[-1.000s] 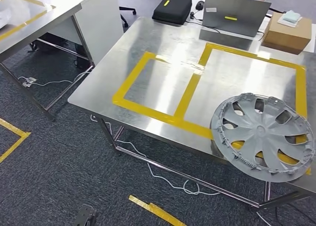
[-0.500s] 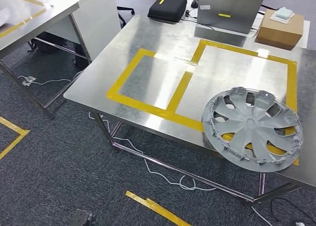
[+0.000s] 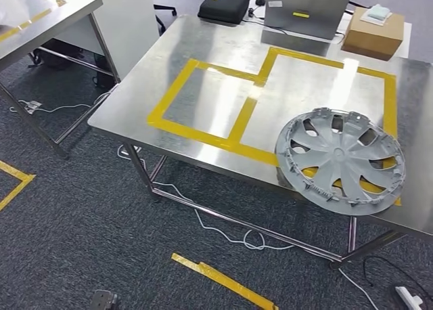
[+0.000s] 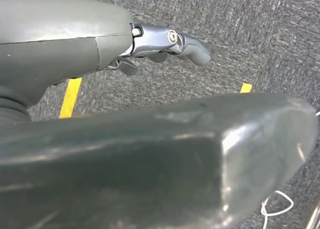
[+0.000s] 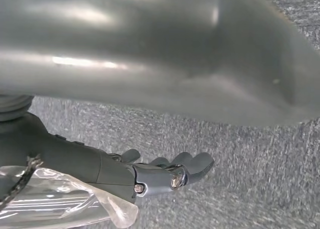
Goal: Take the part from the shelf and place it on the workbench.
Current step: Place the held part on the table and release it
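Part [image 3: 340, 158], a grey wheel cover, lies flat on the workbench [image 3: 153, 100] across the yellow tape [image 3: 214, 139], so your left hand [image 4: 166, 41] and right hand [image 5: 166, 174] hang spread, holding nothing.

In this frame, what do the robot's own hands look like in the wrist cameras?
Both look alike: the left hand has a smooth grey cover, a silvery metal link with a round screw, and dark grey rounded fingers. The right hand matches, with crinkled clear plastic film beside its wrist.
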Tool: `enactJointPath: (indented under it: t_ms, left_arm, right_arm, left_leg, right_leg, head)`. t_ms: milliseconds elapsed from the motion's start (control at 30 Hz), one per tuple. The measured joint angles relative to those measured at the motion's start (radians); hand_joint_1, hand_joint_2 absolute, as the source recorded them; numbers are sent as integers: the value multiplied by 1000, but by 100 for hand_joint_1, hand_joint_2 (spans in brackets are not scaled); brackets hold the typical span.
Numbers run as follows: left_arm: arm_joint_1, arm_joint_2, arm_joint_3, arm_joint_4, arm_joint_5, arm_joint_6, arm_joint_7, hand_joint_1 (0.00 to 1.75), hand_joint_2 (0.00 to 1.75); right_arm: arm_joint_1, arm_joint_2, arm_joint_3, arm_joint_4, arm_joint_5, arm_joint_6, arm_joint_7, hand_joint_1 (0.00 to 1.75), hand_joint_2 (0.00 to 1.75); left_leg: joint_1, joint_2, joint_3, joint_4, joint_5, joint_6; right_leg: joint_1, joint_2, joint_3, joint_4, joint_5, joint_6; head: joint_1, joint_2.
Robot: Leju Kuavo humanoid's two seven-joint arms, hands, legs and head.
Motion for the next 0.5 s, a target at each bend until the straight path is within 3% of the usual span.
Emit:
enactJointPath:
  t_ms: [33, 133, 167, 233, 300, 333, 367, 400, 500]
  left_arm:
    - [1, 0, 5, 0, 2, 0, 0, 0, 0]
    - [3, 2, 20, 0, 9, 0, 0, 0, 0]
    - [4, 3, 25, 0, 10, -1, 0, 0, 0]
    - [7, 5, 34, 0, 11, -1, 1, 0, 0]
    - [10, 5, 41, 1, 12, -2, 2, 0, 0]
    - [11, 5, 46, 1, 13, -1, 2, 0, 0]
    - [11, 6, 52, 1, 13, -1, 3, 0, 0]
    - [12, 7, 58, 1, 14, 0, 3, 0, 0]
    - [12, 10, 74, 1, 13, 3, 6, 0, 0]
  right_arm:
    - [-2, 0, -3, 0, 6, 5, 0, 0, 0]
    - [-1, 0, -14, -1, 24, 17, 5, 0, 0]
    - [-1, 0, -17, -2, 30, 20, 7, 0, 0]
    - [-2, 0, -21, -5, 41, 27, 10, 0, 0]
    - [-2, 0, -25, -8, 56, 35, 13, 0, 0]
    - [-2, 1, -29, -10, 66, 40, 16, 0, 0]
    - [-1, 2, -33, -13, 77, 45, 19, 0, 0]
    - [-1, 3, -38, -15, 88, 50, 22, 0, 0]
    - [0, 6, -49, -22, 113, 62, 27, 0, 0]
  left_leg:
    - [-2, 7, -2, 5, 2, -5]
    - [-1, 16, -8, 15, 0, -21]
    - [1, 5, -15, 33, -23, -27]
    - [6, -26, -42, 123, -106, -37]
    - [9, -39, -73, 252, -185, -41]
    - [9, -41, -75, 290, -200, -41]
    - [9, -42, -61, 289, -193, -39]
    - [9, -45, -28, 247, -170, -35]
    - [9, -97, 99, 34, -100, -19]
  right_leg:
    - [2, -6, 11, -24, 2, -5]
    - [1, 12, -8, -27, 15, -27]
    - [0, 18, -13, -28, 22, -37]
    - [1, 31, -25, -28, 39, -53]
    - [4, 47, -46, -24, 55, -58]
    - [6, 55, -58, -20, 62, -58]
    - [8, 65, -70, -16, 69, -58]
    - [9, 75, -81, -12, 75, -57]
    - [11, 108, -109, -4, 96, -47]
  head:
    - [-1, 0]
    - [-3, 0]
    - [-5, 0]
    - [-8, 0]
    - [-8, 0]
    - [-8, 0]
    - [-8, 0]
    - [-8, 0]
    - [-7, 0]
